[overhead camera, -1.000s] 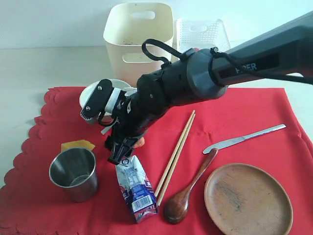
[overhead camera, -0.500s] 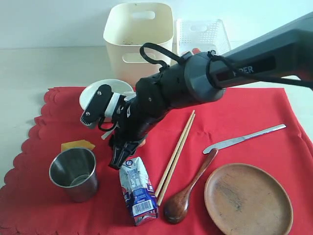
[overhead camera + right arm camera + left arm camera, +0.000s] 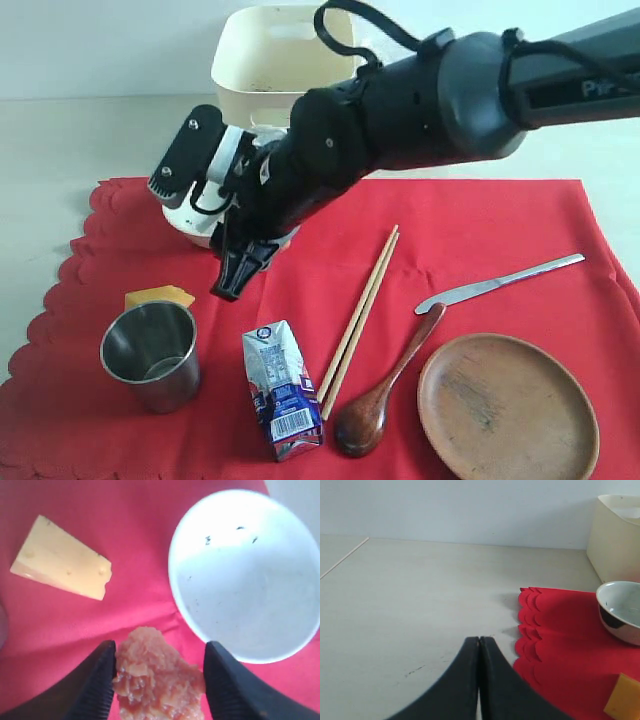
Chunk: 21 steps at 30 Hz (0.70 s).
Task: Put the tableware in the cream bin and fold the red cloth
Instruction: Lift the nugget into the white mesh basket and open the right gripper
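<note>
My right gripper [image 3: 235,280] hangs above the red cloth [image 3: 480,230], shut on a lumpy orange-pink food piece [image 3: 157,675] held between its fingers. Beside it sits the white speckled bowl [image 3: 245,575], partly hidden by the arm in the exterior view. The steel cup [image 3: 150,355] stands front left. Chopsticks [image 3: 360,305], knife [image 3: 500,283], dark spoon [image 3: 385,385] and brown plate [image 3: 508,408] lie to the right. At the back stands the cream bin [image 3: 260,60]. My left gripper [image 3: 479,640] is shut and empty over bare table beside the cloth's scalloped edge [image 3: 525,630].
A cheese wedge [image 3: 158,296] lies just behind the cup. A milk carton [image 3: 282,388] lies between the cup and the chopsticks. The right arm [image 3: 400,110] spans the back of the cloth and hides what stands right of the cream bin.
The right gripper has risen, lifting the orange-pink food piece off the cloth. The milk carton shifted slightly. The left gripper shows no earlier view.
</note>
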Each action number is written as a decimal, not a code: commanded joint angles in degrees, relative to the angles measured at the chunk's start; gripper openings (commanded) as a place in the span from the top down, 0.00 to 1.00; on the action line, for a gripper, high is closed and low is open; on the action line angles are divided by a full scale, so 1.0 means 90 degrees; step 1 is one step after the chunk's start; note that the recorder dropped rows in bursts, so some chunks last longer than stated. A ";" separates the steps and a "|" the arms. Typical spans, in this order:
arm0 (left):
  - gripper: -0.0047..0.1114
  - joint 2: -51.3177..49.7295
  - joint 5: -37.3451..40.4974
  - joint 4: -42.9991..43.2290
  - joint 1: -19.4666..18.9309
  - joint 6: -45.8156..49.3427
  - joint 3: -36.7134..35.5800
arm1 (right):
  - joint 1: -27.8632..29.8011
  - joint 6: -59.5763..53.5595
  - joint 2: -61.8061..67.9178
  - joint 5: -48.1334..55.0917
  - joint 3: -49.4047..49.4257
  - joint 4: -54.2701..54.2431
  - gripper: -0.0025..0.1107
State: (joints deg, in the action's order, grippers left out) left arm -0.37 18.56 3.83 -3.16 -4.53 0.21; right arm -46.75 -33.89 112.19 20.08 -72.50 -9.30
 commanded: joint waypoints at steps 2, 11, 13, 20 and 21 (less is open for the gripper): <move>0.95 0.0041 -0.0023 -0.0012 0.0036 -0.0029 -0.0023 | 0.0067 -0.0040 -0.0561 -0.0035 0.0007 0.0035 0.98; 0.95 0.0041 -0.0023 -0.0012 0.0036 -0.0029 -0.0023 | 0.0639 -0.0003 -0.1130 -0.0241 0.0007 0.0035 0.98; 0.95 0.0041 -0.0023 -0.0012 0.0036 -0.0029 -0.0023 | 0.0888 0.0131 -0.1180 -0.0415 0.0007 0.0035 0.98; 0.95 0.0041 -0.0023 -0.0012 0.0036 -0.0029 -0.0023 | 0.1643 0.0131 -0.1191 -0.1055 0.0007 0.0035 0.98; 0.95 0.0041 -0.0023 -0.0012 0.0036 -0.0029 -0.0023 | 0.1784 0.0131 -0.1191 -0.1223 0.0007 0.0035 0.98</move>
State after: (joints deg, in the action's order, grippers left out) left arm -0.37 18.56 3.83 -3.16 -4.53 0.21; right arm -33.22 -33.05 102.16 13.03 -72.45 -9.30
